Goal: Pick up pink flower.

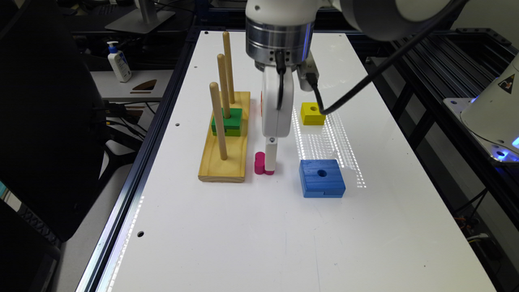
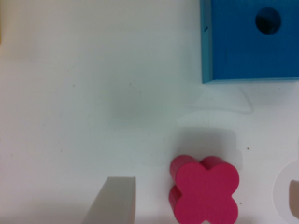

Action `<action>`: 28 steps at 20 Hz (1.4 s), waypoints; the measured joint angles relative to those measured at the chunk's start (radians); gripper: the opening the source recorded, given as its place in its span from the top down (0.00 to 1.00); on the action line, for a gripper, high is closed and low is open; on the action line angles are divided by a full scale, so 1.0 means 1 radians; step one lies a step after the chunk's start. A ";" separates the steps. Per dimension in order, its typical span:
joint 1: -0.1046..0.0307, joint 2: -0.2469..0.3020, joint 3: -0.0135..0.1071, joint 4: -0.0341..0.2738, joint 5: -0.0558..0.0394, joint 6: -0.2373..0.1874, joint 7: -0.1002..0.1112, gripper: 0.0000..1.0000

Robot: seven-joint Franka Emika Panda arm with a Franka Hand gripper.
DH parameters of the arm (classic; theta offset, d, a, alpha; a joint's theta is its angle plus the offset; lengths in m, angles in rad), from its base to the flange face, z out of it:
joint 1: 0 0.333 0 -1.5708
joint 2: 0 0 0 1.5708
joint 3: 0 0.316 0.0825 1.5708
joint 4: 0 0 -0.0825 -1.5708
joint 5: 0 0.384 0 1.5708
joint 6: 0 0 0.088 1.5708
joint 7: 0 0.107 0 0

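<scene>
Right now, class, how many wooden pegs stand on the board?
3, in a row on the wooden board: the near peg, the middle peg through the green block, the far peg behind.

Gripper [image 1: 270, 165] low at pink flower [image 1: 260, 163], beside blue block [image 1: 322, 178].

one pink flower [image 1: 260, 163], one blue block [image 1: 322, 178], one yellow block [image 1: 312, 114], one green block [image 1: 227, 122], three pegs [image 1: 218, 120]

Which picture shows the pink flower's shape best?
The wrist view: the pink flower shows its whole four-lobed flat top from above. In the exterior view it is small and partly hidden behind the gripper.
</scene>
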 joint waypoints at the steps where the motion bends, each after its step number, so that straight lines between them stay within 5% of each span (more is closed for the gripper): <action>1: 0.000 0.003 0.000 0.000 -0.0006 0.003 0.000 0.00; 28: 0.004 0.065 0.000 0.026 -0.0033 0.036 0.000 0.00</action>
